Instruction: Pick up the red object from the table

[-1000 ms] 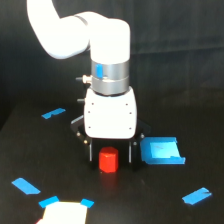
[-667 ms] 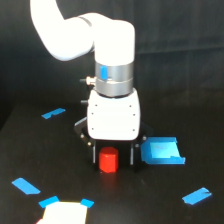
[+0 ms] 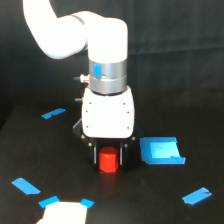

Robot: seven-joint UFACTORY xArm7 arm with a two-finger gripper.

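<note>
The pincer (image 3: 108,156) stands low over the tabletop (image 3: 150,200), its dark fingers spread either side of the red object (image 3: 108,160), not yet clamped. The grasp is in hand; next, I judge, closing squarely, then lifting.

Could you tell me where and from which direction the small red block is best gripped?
Grip the red object across its upright side walls, coming straight down from above. It stands stubby and upright on the table, and the gripper already straddles it, a dark finger on each side, so closing there seems best.
</note>
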